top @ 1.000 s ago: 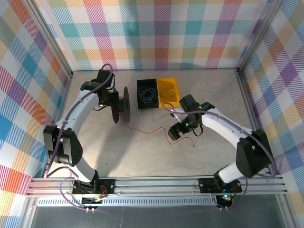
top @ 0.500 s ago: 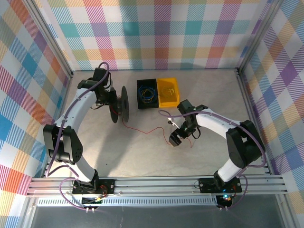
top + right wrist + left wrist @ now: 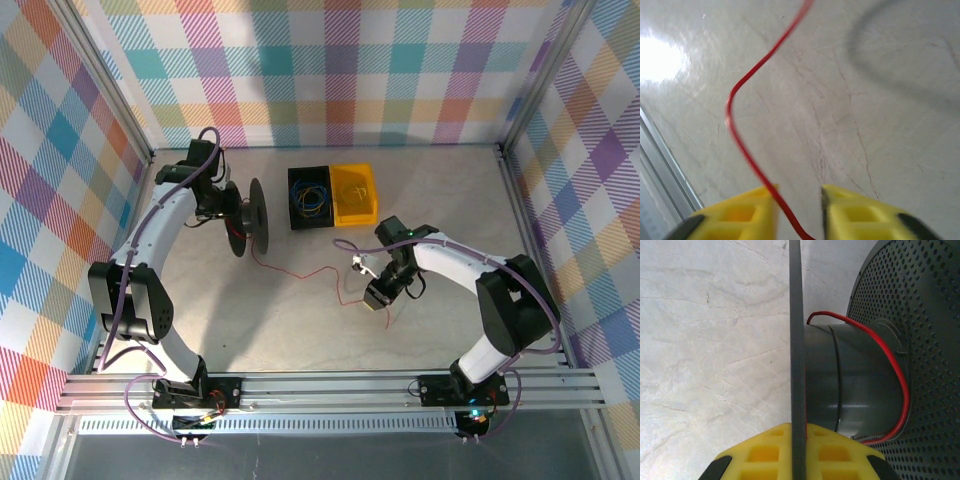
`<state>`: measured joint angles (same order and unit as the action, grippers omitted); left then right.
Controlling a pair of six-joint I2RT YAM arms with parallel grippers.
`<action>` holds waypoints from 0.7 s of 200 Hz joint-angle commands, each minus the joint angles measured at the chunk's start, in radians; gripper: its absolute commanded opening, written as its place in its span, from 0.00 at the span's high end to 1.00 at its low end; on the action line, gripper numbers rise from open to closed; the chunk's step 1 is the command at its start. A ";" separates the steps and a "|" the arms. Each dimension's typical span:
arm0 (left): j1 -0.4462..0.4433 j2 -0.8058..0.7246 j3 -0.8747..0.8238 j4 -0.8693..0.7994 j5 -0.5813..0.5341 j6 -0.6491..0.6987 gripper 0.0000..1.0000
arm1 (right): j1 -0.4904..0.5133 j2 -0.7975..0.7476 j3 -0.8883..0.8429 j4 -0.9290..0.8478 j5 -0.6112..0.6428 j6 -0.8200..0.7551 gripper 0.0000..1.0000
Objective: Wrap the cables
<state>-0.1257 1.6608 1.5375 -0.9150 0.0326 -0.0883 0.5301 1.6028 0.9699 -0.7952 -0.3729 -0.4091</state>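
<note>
The yellow fingers (image 3: 760, 452) of the left gripper (image 3: 799, 435) pinch the thin near flange (image 3: 796, 340) of a black spool, seen edge-on above the pale, veined worktop (image 3: 715, 340). A red cable (image 3: 902, 390) loops loosely around the grey hub (image 3: 860, 375), just beside the perforated far flange (image 3: 925, 315).

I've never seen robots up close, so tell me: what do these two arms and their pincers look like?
The left arm and the right arm match: smooth white links, chunky black joints, a thick purple cable running along each. The left pincer and the right pincer end in two yellow fingers with square hollows, black behind.
</note>
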 commanded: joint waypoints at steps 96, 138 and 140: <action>0.012 -0.159 0.082 0.006 0.165 0.011 1.00 | -0.048 0.164 0.152 -0.072 0.159 0.245 1.00; 0.014 -0.279 0.072 -0.048 0.251 0.004 1.00 | -0.128 0.178 0.271 -0.050 0.267 0.282 1.00; 0.014 -0.286 0.071 -0.051 0.258 0.003 1.00 | -0.132 0.177 0.277 -0.046 0.270 0.281 1.00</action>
<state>-0.1253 1.4738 1.5738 -0.9371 0.1814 -0.0875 0.4568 1.7649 1.1625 -0.8692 -0.1898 -0.1818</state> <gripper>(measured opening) 0.080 0.053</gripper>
